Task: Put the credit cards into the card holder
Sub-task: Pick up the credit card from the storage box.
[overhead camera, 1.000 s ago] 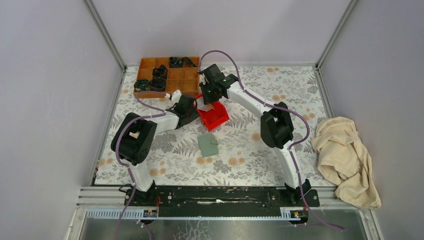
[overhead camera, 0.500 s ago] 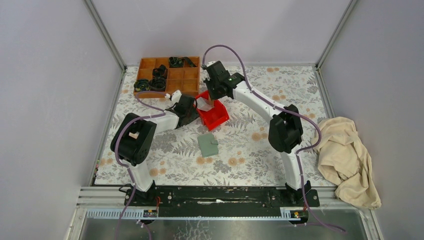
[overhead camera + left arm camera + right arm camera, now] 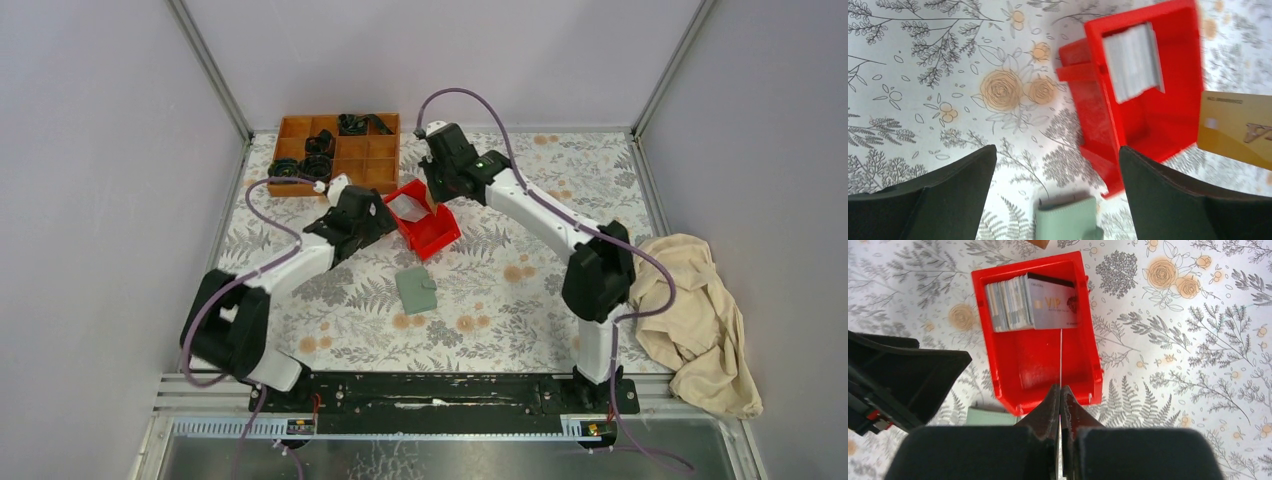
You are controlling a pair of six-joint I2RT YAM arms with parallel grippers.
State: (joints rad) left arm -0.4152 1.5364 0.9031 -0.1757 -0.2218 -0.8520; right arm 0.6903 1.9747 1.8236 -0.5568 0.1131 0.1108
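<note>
Changed since the earlier view: the left arm has moved higher, and the left pincer has gone from part-closed to fully spread. It is empty, over the near edge of the red bin. The right arm has drawn up and back.
Right pincer: pressed together on a yellow-tan credit card, lifted above the bin.
Remaining cards: stacked on edge at the bin's far wall.
Card holder: apparently closed, flat on the surface, just nearer than the bin, untouched.
Step in hand: card extracted, carry to the holder pending.
Next move, as judged: holder to be opened or steadied, likely by the left pincer, before the card slides into a pocket.
</note>
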